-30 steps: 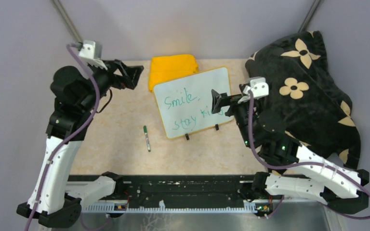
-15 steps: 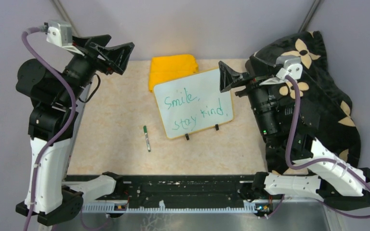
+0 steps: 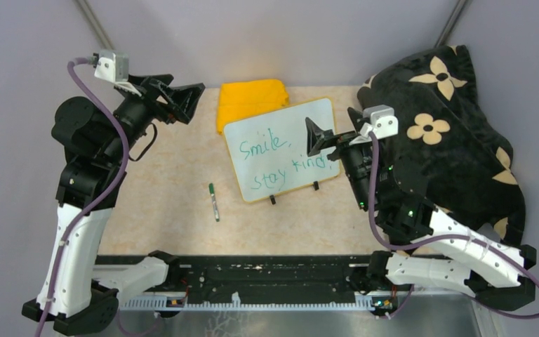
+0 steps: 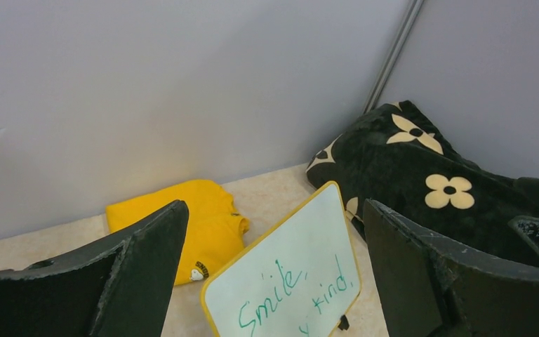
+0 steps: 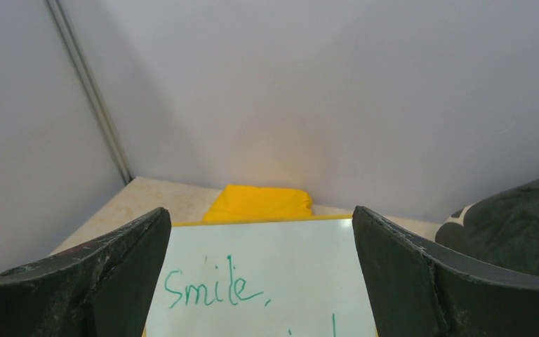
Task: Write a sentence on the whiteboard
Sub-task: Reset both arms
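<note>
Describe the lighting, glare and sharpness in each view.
Top external: soft, even light, no glare on the whiteboard, the sentence legible. Left wrist: a warm tint on the grey wall above the yellow cloth; the left gripper's fingers are dark in the foreground. Right wrist: the same warm patch on the wall, the writing sharp, the right gripper's fingers dark at both sides.

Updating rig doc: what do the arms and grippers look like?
The left arm and right arm have white lower links, black upper joints. The left gripper and right gripper have black wedge-shaped fingers, scuffed. White camera block at each wrist; purple cable along each arm.
</note>
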`<state>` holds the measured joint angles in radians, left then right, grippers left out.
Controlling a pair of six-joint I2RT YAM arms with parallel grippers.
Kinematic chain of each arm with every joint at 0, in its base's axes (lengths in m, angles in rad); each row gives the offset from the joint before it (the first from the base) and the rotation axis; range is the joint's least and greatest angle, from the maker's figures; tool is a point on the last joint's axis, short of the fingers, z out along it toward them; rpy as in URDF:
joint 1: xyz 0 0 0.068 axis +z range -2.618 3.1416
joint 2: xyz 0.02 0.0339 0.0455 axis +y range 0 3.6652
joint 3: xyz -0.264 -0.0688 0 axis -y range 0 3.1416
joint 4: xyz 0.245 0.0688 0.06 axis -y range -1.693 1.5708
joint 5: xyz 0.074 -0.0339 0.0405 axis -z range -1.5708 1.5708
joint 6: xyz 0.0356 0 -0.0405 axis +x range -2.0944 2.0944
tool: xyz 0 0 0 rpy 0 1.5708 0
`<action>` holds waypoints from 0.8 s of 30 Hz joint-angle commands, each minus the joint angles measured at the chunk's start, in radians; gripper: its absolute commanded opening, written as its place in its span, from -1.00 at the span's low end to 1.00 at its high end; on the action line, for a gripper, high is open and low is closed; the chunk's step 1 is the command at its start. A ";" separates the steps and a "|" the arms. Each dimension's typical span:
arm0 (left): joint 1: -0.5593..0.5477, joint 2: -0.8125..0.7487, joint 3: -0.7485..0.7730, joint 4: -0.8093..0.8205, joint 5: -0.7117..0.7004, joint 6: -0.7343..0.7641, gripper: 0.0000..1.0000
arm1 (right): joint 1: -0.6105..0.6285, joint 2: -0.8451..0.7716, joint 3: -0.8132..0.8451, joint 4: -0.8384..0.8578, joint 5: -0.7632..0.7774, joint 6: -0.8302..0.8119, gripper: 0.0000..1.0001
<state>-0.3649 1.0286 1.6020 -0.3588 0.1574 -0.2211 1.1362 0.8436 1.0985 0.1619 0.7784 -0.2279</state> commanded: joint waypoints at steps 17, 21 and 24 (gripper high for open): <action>-0.006 -0.053 -0.062 0.037 -0.014 -0.008 0.98 | 0.007 -0.058 -0.021 0.095 0.024 -0.040 0.97; -0.006 -0.056 -0.061 0.037 -0.012 -0.007 0.98 | 0.007 -0.066 -0.030 0.100 0.013 -0.037 0.97; -0.006 -0.055 -0.063 0.038 -0.010 -0.007 0.98 | 0.007 -0.071 -0.037 0.100 0.015 -0.036 0.97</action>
<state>-0.3649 0.9836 1.5433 -0.3523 0.1524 -0.2329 1.1362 0.7925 1.0592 0.2169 0.8070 -0.2546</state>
